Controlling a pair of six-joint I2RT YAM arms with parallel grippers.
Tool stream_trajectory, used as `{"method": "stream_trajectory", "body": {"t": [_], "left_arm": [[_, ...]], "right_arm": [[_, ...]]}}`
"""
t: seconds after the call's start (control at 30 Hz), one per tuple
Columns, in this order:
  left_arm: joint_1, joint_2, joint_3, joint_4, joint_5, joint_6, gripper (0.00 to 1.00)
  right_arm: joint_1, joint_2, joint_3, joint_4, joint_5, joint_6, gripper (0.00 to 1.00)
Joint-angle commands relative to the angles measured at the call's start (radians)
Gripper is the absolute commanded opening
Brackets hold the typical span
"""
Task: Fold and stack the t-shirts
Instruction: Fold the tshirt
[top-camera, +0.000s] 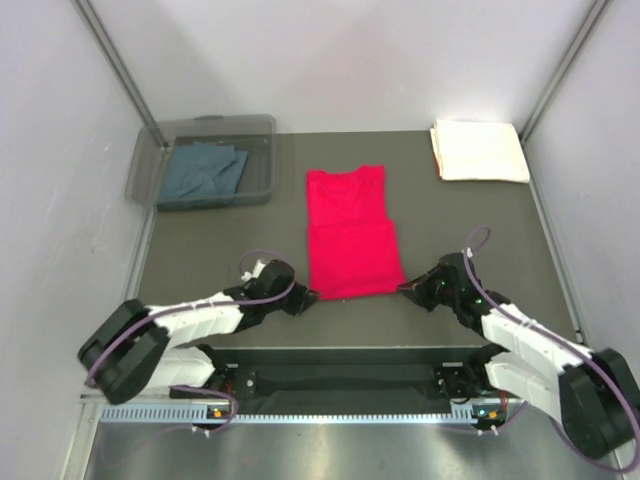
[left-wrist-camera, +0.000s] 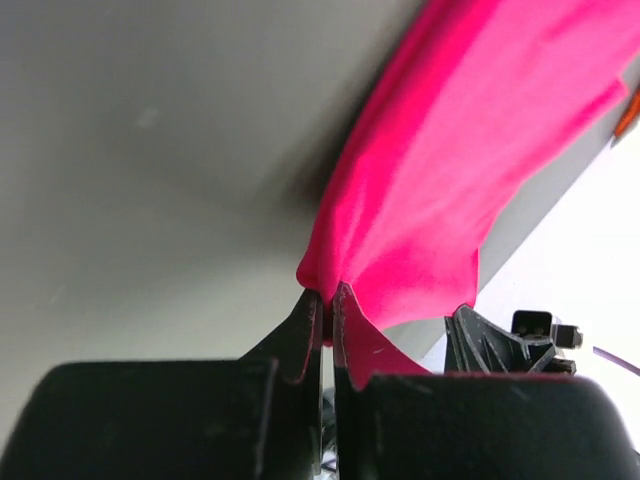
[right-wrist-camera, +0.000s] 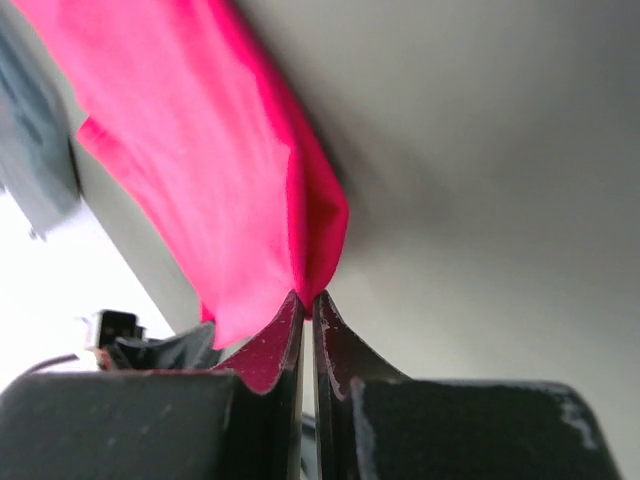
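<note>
Left gripper (top-camera: 303, 297) and right gripper (top-camera: 405, 288) each clamp a near corner of the red shirt (top-camera: 350, 235), apparently to fold it.

Bright red cloth t-shirt (top-camera: 350, 235) (left-wrist-camera: 470, 180) (right-wrist-camera: 200, 170), sides folded in to long narrow panel, lies flat mid-table, one short end far, other near. Layer edge crosses panel about midway. Two near corners bunched and pinched: one in left gripper (top-camera: 303, 296) (left-wrist-camera: 325, 292), other in right gripper (top-camera: 405, 287) (right-wrist-camera: 305, 295). Cream-white t-shirt (top-camera: 478, 150), neat folded rectangle, sits at far right corner. Slate blue-grey t-shirt (top-camera: 205, 170) lies rumpled inside clear plastic bin (top-camera: 265, 185), far left.
</note>
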Motion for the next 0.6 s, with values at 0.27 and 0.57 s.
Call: {"method": "stream_trajectory", "body": {"t": [0.27, 0.57], "left_arm": [[-0.284, -0.440, -0.085, -0.433, -0.196, -0.179, 0.00], [-0.421, -0.498, -0.007, -0.570, -0.283, -0.228, 0.00]], "right_arm": [[0.409, -0.501, -0.063, -0.446, 0.257, 0.256, 0.00], [0.719, -0.457, 0.044, -0.524, 0.447, 0.417, 0.00]]}}
